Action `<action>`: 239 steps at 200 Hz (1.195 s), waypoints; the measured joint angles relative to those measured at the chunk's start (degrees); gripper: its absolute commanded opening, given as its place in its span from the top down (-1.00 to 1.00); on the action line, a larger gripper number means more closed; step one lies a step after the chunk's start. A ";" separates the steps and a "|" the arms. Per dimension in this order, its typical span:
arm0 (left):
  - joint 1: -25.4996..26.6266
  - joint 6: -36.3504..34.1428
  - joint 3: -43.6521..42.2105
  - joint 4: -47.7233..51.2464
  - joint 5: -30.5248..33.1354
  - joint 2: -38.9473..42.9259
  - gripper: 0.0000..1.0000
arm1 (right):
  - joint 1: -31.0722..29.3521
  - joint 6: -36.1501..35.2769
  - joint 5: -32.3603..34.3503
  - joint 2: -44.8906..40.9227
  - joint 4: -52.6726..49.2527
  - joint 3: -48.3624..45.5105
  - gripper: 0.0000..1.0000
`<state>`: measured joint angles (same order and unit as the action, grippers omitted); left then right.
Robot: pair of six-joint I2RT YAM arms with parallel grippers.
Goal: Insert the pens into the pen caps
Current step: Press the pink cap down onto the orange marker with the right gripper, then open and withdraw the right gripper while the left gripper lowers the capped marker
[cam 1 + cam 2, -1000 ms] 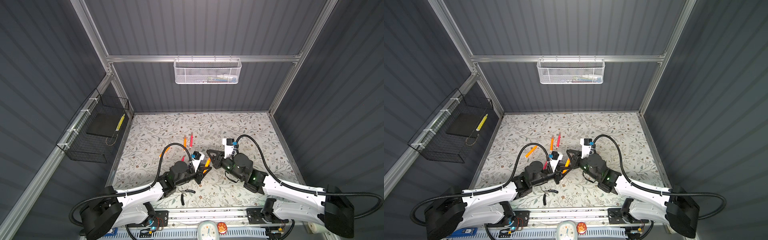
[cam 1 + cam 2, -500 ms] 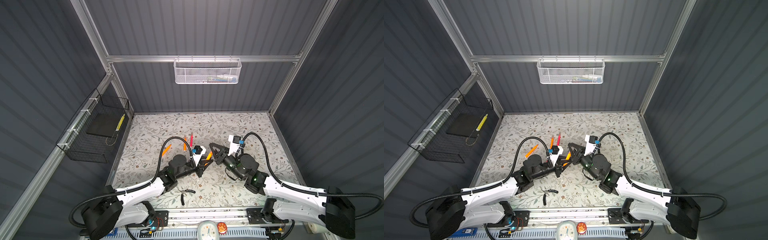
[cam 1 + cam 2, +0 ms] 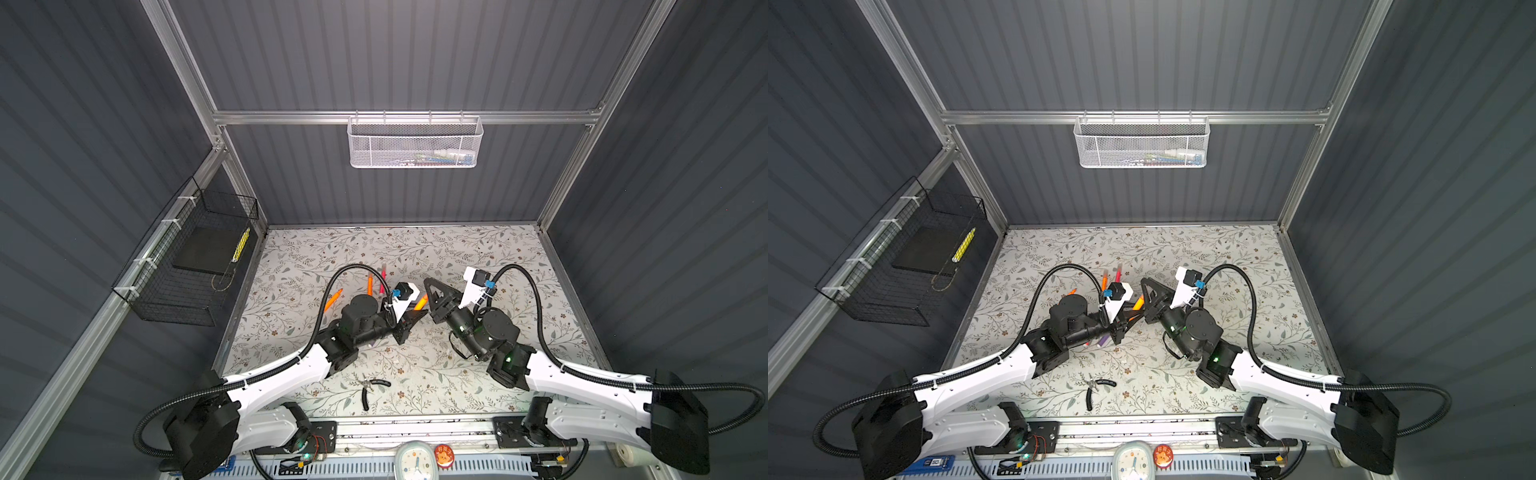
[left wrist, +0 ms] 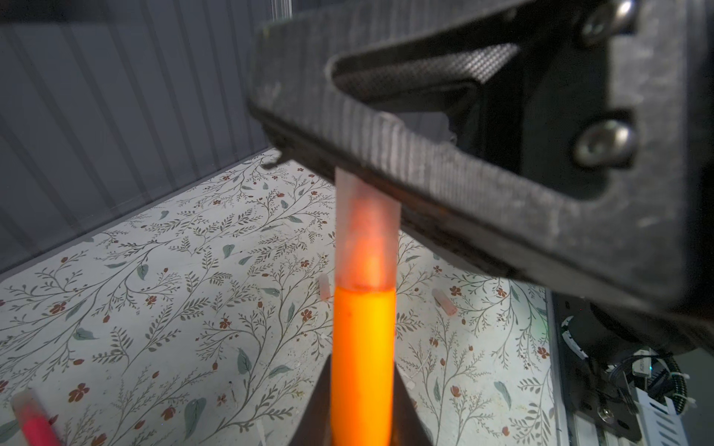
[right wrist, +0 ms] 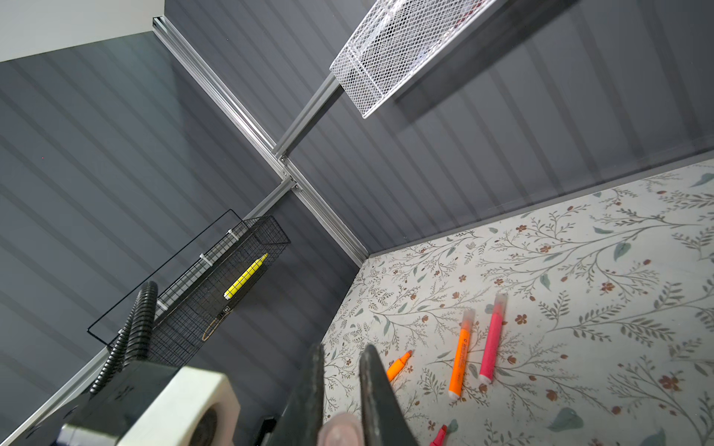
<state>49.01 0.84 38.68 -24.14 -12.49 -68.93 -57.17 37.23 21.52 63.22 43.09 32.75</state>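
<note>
Left gripper (image 4: 363, 401) clamped on orange pen (image 4: 363, 347), pen's tip inside translucent cap (image 4: 365, 231), right gripper (image 5: 343, 359) closed tight on that cap's other end, both meeting nose to nose above floral mat (image 3: 478, 249), loose caps (image 4: 323, 287) and capped pens (image 5: 459, 355) lying on mat.

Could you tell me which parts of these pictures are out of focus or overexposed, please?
Left wrist view: the orange pen glows almost blown out, and the dark finger over its cap is soft. Right wrist view: the same cap, nearest the lens, is blurred, the pink pen on the table sharp. Both top views: sharp, walls dim.
</note>
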 measured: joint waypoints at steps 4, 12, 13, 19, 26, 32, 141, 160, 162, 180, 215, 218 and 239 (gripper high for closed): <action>0.00 -0.11 0.09 0.11 0.02 0.00 1.00 | -0.07 -0.22 0.02 0.00 -0.09 0.13 1.00; -0.13 -0.42 0.39 0.37 -0.04 0.00 1.00 | -0.15 -0.70 0.07 0.11 -0.17 0.42 1.00; -0.15 -0.44 0.44 0.46 -0.07 0.00 1.00 | -0.15 -0.74 0.07 0.11 -0.17 0.42 1.00; -0.31 -0.48 0.61 0.72 -0.26 0.00 1.00 | -0.17 -1.16 0.04 0.17 -0.11 0.55 1.00; -0.55 -0.48 0.76 0.90 -0.74 0.00 1.00 | -0.20 -1.53 -0.07 0.22 0.04 0.59 1.00; -0.83 -0.48 0.83 1.07 -1.40 0.00 1.00 | -0.22 -1.81 -0.24 0.22 0.17 0.59 1.00; -3.91 -0.72 1.38 0.87 -10.88 0.17 1.00 | -1.77 0.04 1.40 -3.34 -9.99 3.78 1.00; -3.65 -0.70 0.98 -0.85 -7.91 -0.50 1.00 | -1.81 3.19 4.20 -1.14 -13.88 6.80 1.00; -3.61 -0.70 0.98 -1.01 -7.54 -0.63 1.00 | -1.84 3.50 4.61 -0.76 -14.36 7.15 1.00; -3.58 -0.68 0.85 -1.57 -4.63 -1.60 1.00 | -1.86 5.07 7.50 1.86 -16.59 9.62 1.00; -3.48 -0.72 0.04 -1.09 -2.29 -1.97 1.00 | -1.88 5.75 8.90 3.72 -17.38 9.88 0.80; -3.41 -0.74 0.04 -1.09 -2.27 -1.97 1.00 | -1.90 5.66 8.92 3.63 -17.25 9.77 0.76; -3.06 -0.57 0.04 -1.73 -1.29 -2.01 1.00 | -2.32 4.72 8.02 2.27 -17.49 8.81 0.13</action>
<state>45.95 0.27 38.72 -25.87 -13.78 -70.94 -59.48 41.95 29.54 65.49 25.61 41.56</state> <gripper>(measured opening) 0.176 0.237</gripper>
